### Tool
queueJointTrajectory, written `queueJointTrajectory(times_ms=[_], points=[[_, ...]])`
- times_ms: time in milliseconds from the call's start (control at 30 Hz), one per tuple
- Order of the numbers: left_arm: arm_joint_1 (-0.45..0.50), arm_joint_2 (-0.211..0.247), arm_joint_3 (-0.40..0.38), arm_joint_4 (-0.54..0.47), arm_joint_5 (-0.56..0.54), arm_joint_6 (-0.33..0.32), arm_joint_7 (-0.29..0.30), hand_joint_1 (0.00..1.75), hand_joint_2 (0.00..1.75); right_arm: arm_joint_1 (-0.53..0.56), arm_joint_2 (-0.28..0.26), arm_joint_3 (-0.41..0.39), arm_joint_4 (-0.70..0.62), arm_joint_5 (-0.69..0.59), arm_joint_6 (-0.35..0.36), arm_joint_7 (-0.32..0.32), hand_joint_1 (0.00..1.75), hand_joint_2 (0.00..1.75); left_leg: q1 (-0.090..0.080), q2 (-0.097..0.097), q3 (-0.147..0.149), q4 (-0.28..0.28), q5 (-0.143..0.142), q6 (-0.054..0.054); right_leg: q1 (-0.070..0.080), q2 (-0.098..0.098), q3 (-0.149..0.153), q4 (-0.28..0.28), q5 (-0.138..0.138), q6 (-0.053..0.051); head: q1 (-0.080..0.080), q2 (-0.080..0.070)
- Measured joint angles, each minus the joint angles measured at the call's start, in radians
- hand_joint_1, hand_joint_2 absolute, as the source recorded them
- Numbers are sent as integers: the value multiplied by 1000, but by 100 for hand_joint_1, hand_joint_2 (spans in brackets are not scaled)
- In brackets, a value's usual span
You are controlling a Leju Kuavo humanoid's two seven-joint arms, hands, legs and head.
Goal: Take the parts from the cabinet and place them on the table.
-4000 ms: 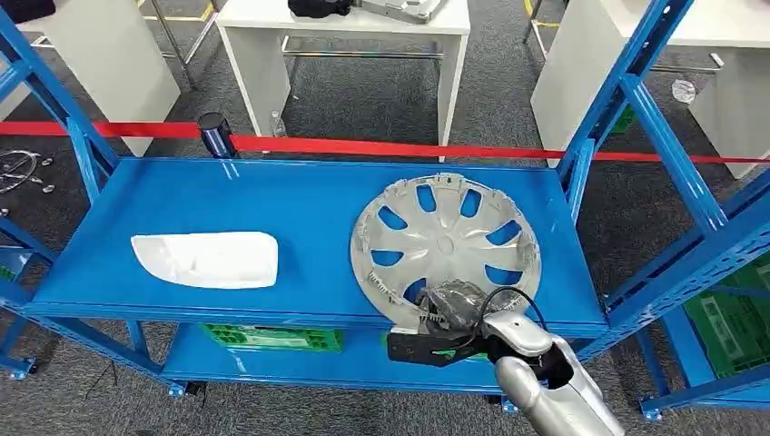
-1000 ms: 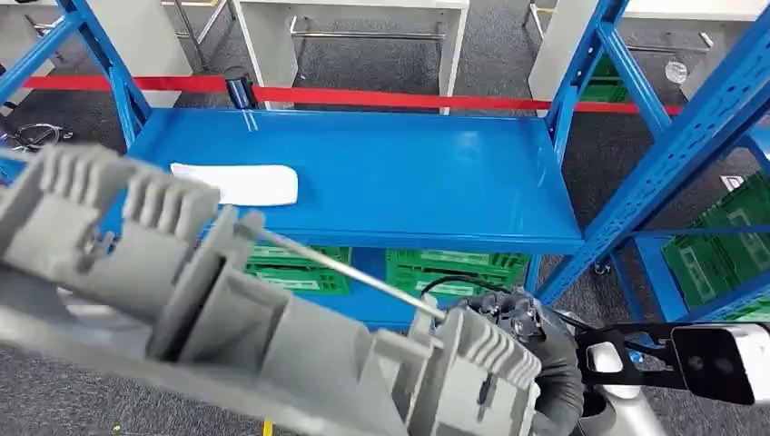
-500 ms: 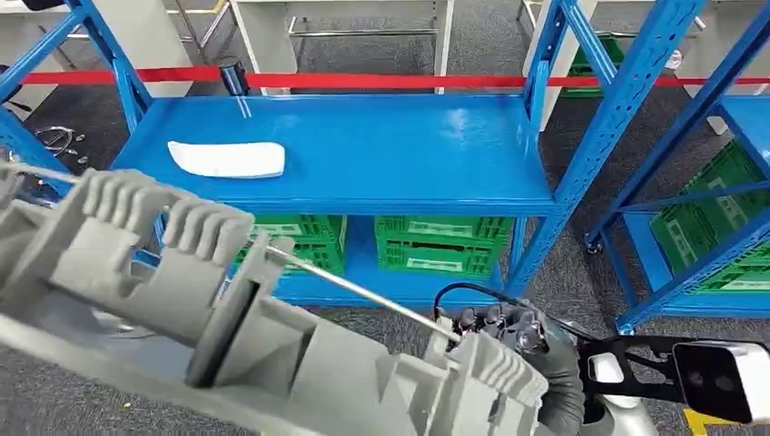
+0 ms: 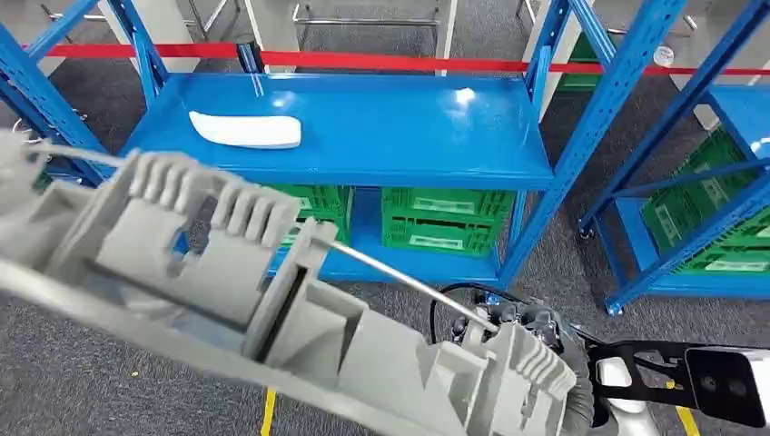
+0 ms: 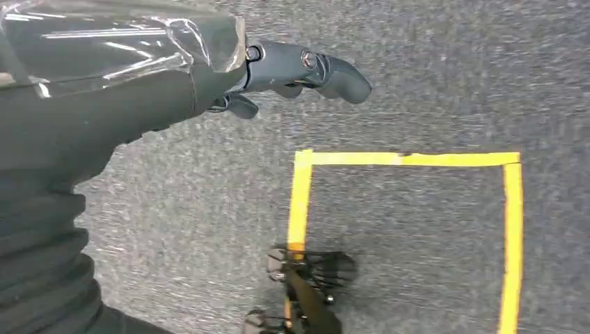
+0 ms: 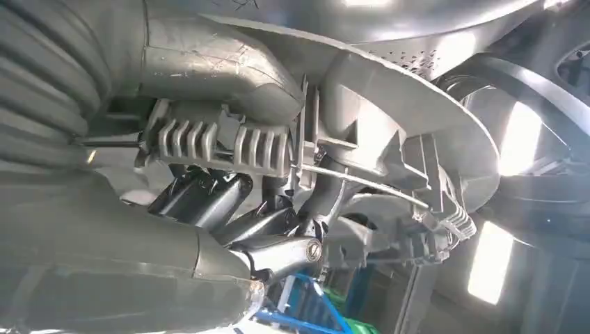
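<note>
Right hand (image 4: 536, 350) grips the grey wheel cover (image 4: 227, 300) by its rim, raised close under the head camera and blocking the floor ahead, so it may clip a blue shelf post (image 4: 581, 136) or slip. Left hand (image 5: 292, 69) hangs with fingers apart, holding nothing. One white part (image 4: 245, 130) lies on the shelf (image 4: 409, 136); green crates (image 4: 440, 227) below, four

In my right hand (image 4: 536, 350) I hold the grey wheel cover (image 4: 227, 300) by its rim, ribbed back side with clips and wire ring facing me, raised clear of the blue cabinet (image 4: 381, 136), on whose upper shelf the white part (image 4: 245, 130) lies flat.
</note>
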Motion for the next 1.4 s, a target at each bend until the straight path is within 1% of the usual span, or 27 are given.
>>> queueJointTrajectory(times_ms=[67, 100, 133, 167, 300, 400, 433, 467, 500, 533, 600, 667, 700, 767, 800, 833, 867, 900, 967, 1033, 1100, 1167, 1200, 1267, 1300, 1333, 1400], points=[[0, 0, -6, -3, 1, 0, 1, 0, 175, 0, 0, 0, 0, 0, 0, 0, 173, 175, 7, 0, -44, 23, 17, -11, -9, -1, 103, -127, 63, 30, 0, 0], [1, 0, -7, -6, 1, 0, 1, 0, 175, 0, 0, 0, -1, 0, 0, 0, 173, 175, 10, 0, -59, 35, 22, -16, -12, -1, 153, -196, 62, 31, 0, 0], [2, 0, -8, -12, 1, 0, 2, 0, 175, 0, 0, 0, -2, 0, 0, 0, 173, 175, 6, -2, -78, 54, 27, -24, -9, -1, 217, -297, 3, 21, 2, 0], [3, 0, -10, -15, 1, 0, 3, 0, 175, 5, 0, 0, -3, 0, 0, -1, 173, 175, 5, -3, -81, 63, 31, -30, -3, 2, 216, -306, -3, 3, -5, 0], [9, -1, -9, -21, -5, -3, 0, 0, 175, 5, 1, 1, -6, 8, -4, -5, 173, 175, 15, -4, -96, 65, 52, -51, -5, -2, 180, -301, 25, -32, 0, 0], [11, -1, -8, -24, -19, -9, -6, 0, 175, 7, 9, 1, -12, 17, -6, -5, 173, 175, 17, -7, -125, 194, -130, -66, -3, -2, 143, -300, 59, -48, -5, 0], [7, 0, -6, -24, -24, -10, -10, 0, 175, 7, 11, 1, -15, 21, -6, -5, 173, 175, 17, -7, -136, 288, -190, -69, 0, -2, 123, -299, 76, -47, -5, 0], [3, 0, -6, -24, -25, -11, -12, 0, 175, 7, 12, 1, -15, 23, -6, -4, 173, 175, 17, -7, -139, 346, -200, -70, 3, -2, 115, -298, 88, -45, -4, 0], [1, -1, -6, -24, -28, -12, -15, 0, 175, 7, 13, 1, -15, 24, -6, -2, 173, 175, 17, -7, -128, 369, -179, -69, 4, -2, 98, -297, 98, -45, -5, 0], [-1, -1, -5, -24, -40, -13, -24, 0, 175, 6, 14, 1, -15, 24, -7, 1, 173, 175, 17, -8, -93, 348, -138, -64, 7, -2, 81, -295, 111, -43, -5, 0], [-11, -1, 2, -22, -68, -18, -47, 0, 175, 5, 14, 1, -16, 26, -9, 3, 173, 175, 12, -12, 31, 192, -88, -43, 15, 0, 57, -296, 133, -41, -4, 0], [-30, 0, 14, -19, -108, -23, -77, 0, 175, 2, 17, -1, -19, 38, -10, 6, 173, 175, 5, -14, 137, 25, -152, -19, 17, -2, 50, -297, 151, -32, -2, 0], [-40, -1, 21, -13, -123, -23, -93, 0, 175, 0, 18, -1, -19, 45, -11, 7, 173, 175, 0, -14, 128, 30, -147, -24, 10, -7, 51, -303, 160, -21, -3, 0], [-53, 0, 45, -2, -161, -24, -117, 0, 175, -4, 19, -1, -19, 50, -12, 7, 173, 175, -12, -13, 114, 21, -126, -8, 4, -7, 49, -312, 182, -9, -7, 0], [-57, -1, 55, 2, -172, -28, -126, 0, 175, -4, 19, -1, -20, 52, -15, 7, 173, 175, 0, -9, 111, -7, -97, -2, 10, -5, 42, -311, 186, -8, -6, 0], [-68, -2, 63, 7, -184, -34, -134, 0, 175, -5, 18, -1, -20, 57, -21, 7, 173, 175, -2, -5, 105, -13, -80, 0, 11, -2, 24, -295, 153, -13, -6, 0], [-77, -2, 72, 12, -195, -38, -143, 0, 175, -11, 18, -2, -21, 66, -29, 6, 173, 175, -1, -4, 89, -14, -62, 10, 11, -1, 7, -249, 92, -27, 0, 0], [-83, -2, 81, 18, -205, -43, -149, 0, 175, -13, 18, -3, -21, 81, -36, 3, 173, 175, -2, -3, 68, -14, -47, 9, 10, -1, -9, -176, 30, -35, 1, 0], [-92, -5, 93, 30, -220, -51, -159, 0, 175, -13, 18, -4, -21, 115, -42, -5, 173, 175, -4, -2, 32, -11, -20, 9, 9, -1, -31, -33, -27, -26, 1, 0], [-99, -5, 102, 40, -225, -54, -165, 0, 175, -16, 15, -4, -21, 133, -42, -8, 173, 175, -3, 2, -7, -1, 3, 6, 5, -1, 0, -6, 15, 5, 2, 0], [-105, -6, 110, 51, -234, -56, -167, 0, 175, -23, 11, -3, -24, 135, -42, -11, 173, 175, 1, 6, -51, 23, 20, -2, -1, -5, 104, -134, 70, 28, 1, 0], [-106, -6, 115, 57, -238, -55, -174, 0, 175, -31, 10, -1, -32, 143, -42, -12, 173, 175, -4, 10, -83, 59, 27, -12, 6, -20, 229, -324, 7, 13, 3, 0], [-107, -7, 117, 61, -243, -52, -178, 0, 175, -30, 10, -1, -35, 147, -42, -17, 173, 175, -4, 11, -85, 59, 35, -20, 8, -18, 218, -317, 2, -4, -3, 0], [-112, -7, 123, 74, -260, -47, -192, 0, 175, -34, 8, 0, -40, 159, -41, -27, 173, 175, -1, 15, -88, 59, 52, -28, 12, -15, 200, -314, 11, -16, -2, 0], [-115, -7, 129, 79, -265, -45, -197, 0, 175, -35, 7, 0, -40, 163, -40, -31, 173, 175, 3, 16, -95, 61, 58, -31, 1, -16, 190, -315, 22, -28, 1, 0], [-118, -8, 136, 86, -268, -43, -200, 0, 175, -39, 7, 1, -40, 164, -40, -35, 173, 175, 7, 6, -105, 75, 19, -41, 2, -17, 179, -315, 34, -35, 0, 0], [-123, -8, 145, 94, -275, -40, -205, 0, 175, -49, 8, 2, -40, 164, -39, -38, 173, 175, 10, -2, -126, 183, -119, -56, 2, -14, 153, -315, 60, -42, -5, 0]])
